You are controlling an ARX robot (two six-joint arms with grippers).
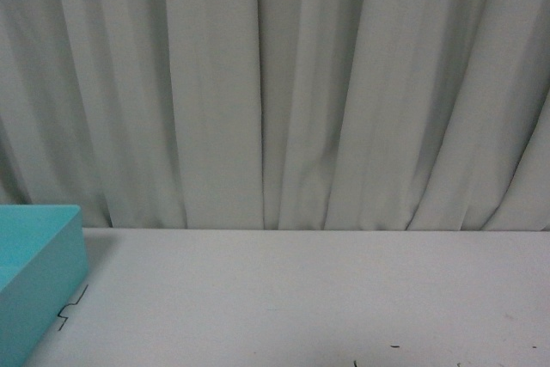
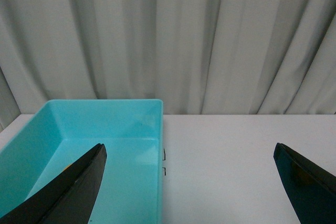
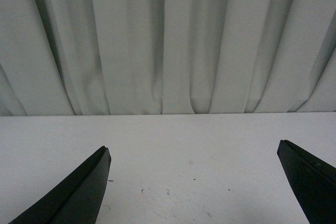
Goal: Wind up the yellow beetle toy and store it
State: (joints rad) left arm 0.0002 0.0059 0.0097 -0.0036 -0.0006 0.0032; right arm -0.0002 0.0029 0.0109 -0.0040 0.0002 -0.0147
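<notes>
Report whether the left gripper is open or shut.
Open. In the left wrist view the left gripper has its two black fingers far apart, with part of the turquoise bin and white table between them and nothing held.

Yellow beetle toy not identifiable in front, left wrist or right wrist view. Only candidate: tiny yellowish speck [image 2: 69, 167] on floor of turquoise bin [image 2: 131, 129], mostly hidden. Too small to tell shape, pose or state.

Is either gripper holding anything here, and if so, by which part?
Nothing is held. The left gripper and the right gripper both have their jaws spread wide with part of the turquoise bin and table between the left one's fingers and only bare table between the right one's. No toy car is visible.
</notes>
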